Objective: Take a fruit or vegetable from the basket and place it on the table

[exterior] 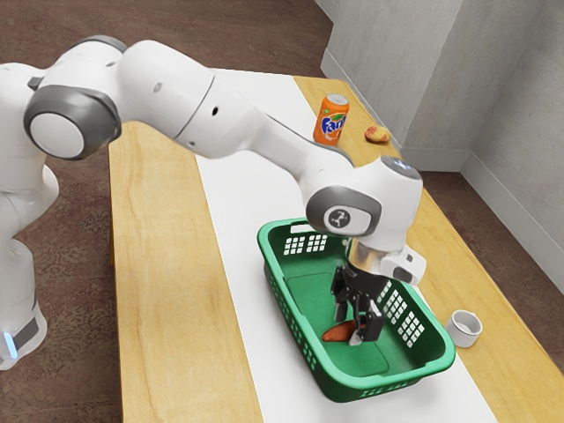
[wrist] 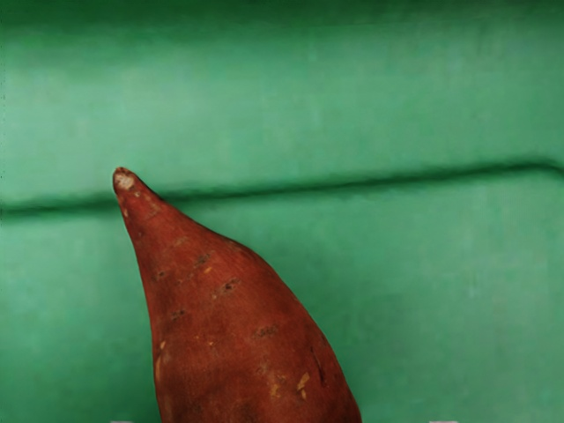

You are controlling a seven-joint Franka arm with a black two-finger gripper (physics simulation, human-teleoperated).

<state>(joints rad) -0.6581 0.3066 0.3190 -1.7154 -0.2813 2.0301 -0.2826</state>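
First, exterior view: one green plastic basket (exterior: 388, 382), lattice-walled, set on the white strip (exterior: 238, 203) along the wooden table (exterior: 163, 264). One gripper (exterior: 349, 328), lowered inside, fingers spread, astride one sweet potato (exterior: 336, 333) on the basket's floor; not gripped. One orange Fanta can (exterior: 331, 119), upright, near one yellow-and-red fruit (exterior: 377, 134). One white cup (exterior: 463, 329), outside the basket, beside its rim.

Next, wrist view: surface detail of the sweet potato, red-brown skin, dark pits, tan flecks, tapering to a pale blunt tip; molded groove (wrist: 352, 183) in the floor, running past that tip.
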